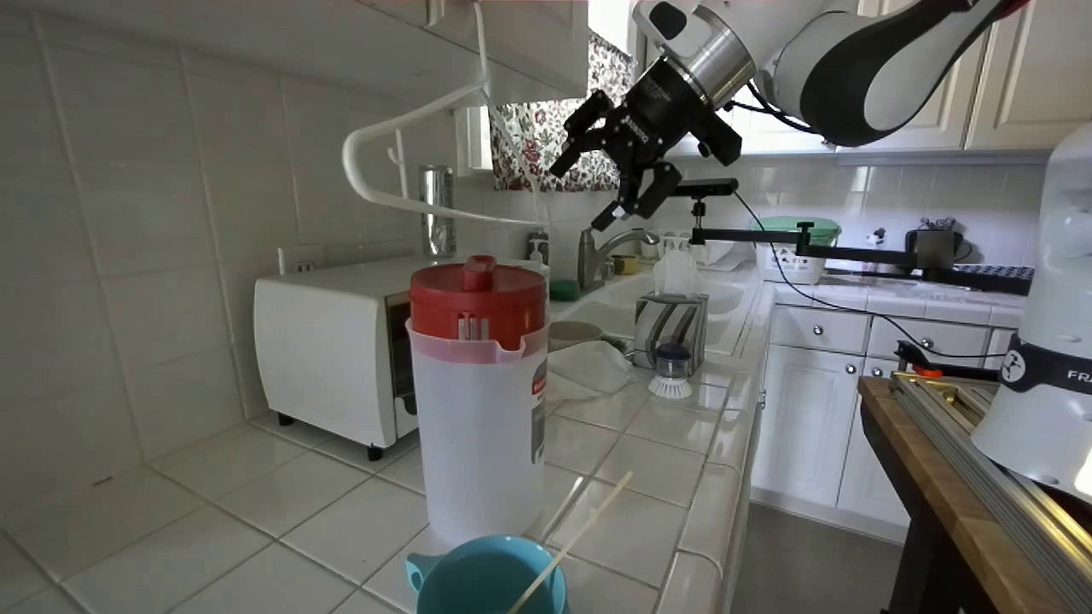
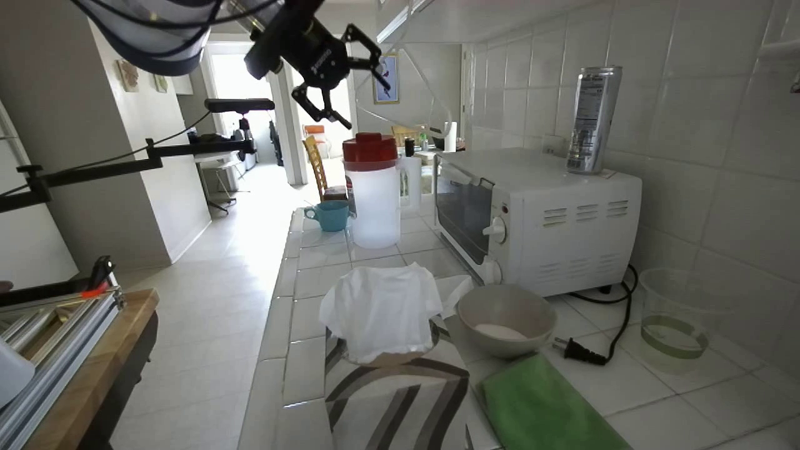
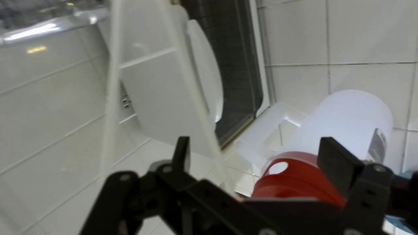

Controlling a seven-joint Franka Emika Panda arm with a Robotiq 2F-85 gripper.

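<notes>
My gripper (image 1: pixel 582 194) hangs in the air below the wall cabinets, its jaws spread wide with nothing held. In the wrist view its fingers (image 3: pixel 338 160) stand well apart. A thin white hanging frame (image 1: pixel 363 162) comes down from the cabinet near the gripper; in the wrist view one blurred white bar (image 3: pixel 192 81) runs down into the gap between the fingers. Whether it touches them I cannot tell. A translucent white pitcher (image 1: pixel 482 435) with a red lid (image 2: pixel 370 150) stands upright on the tiled counter, lower than the gripper. Part of its lid is hidden behind the gripper in the wrist view.
A white toaster oven (image 2: pixel 562 231) stands against the wall with a silver can (image 2: pixel 594 119) on top. A teal cup (image 1: pixel 490 571) holding a thin stick is beside the pitcher. The tissue box (image 2: pixel 400 406), a bowl (image 2: pixel 539 328) and a green cloth (image 2: pixel 550 406) share the counter.
</notes>
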